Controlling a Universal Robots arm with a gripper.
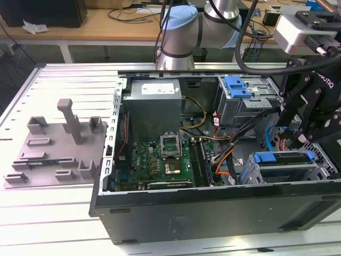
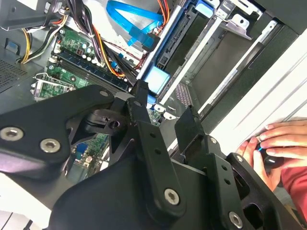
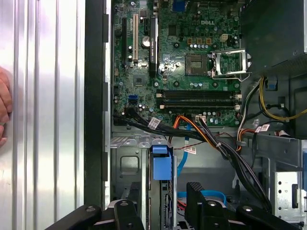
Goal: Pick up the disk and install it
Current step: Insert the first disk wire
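A slatted aluminium table (image 1: 58, 213) is seen in the exterior view, with a wooden bench (image 1: 106, 26) strewn with cables behind it at twelve o'clock. One black steel computer case (image 1: 213, 208) is laid open on its side at the middle of the table. One grey moulded plastic fixture (image 1: 58, 144), with pegs and pockets, is set flat at nine o'clock, right beside the case.

Inside the case one green motherboard (image 1: 160, 165) with a single square metal processor socket (image 1: 169, 145) is exposed. One grey boxy power supply (image 1: 154, 101) is mounted above it at twelve o'clock. Bundles of orange, yellow and black wires are run across to the drive bays at three o'clock. One bare blue plastic bracket (image 1: 237, 86) lies on the upper bay.

The disk (image 1: 285, 158) is seated on edge in the lower drive cage (image 1: 250, 173) at four o'clock, and mainly its blue carrier is shown. The carrier's end is also seen in both wrist views (image 2: 156, 79) (image 3: 160, 165).

One grey-and-blue jointed arm (image 1: 181, 32) is seen at twelve o'clock. Its black gripper (image 1: 294, 143) is held just above the cage. Its two fingers are spread on either side of the carrier end, and nothing is grasped (image 2: 164, 100) (image 3: 163, 189).

One person's two hands are holding a small black object at the table's edge.
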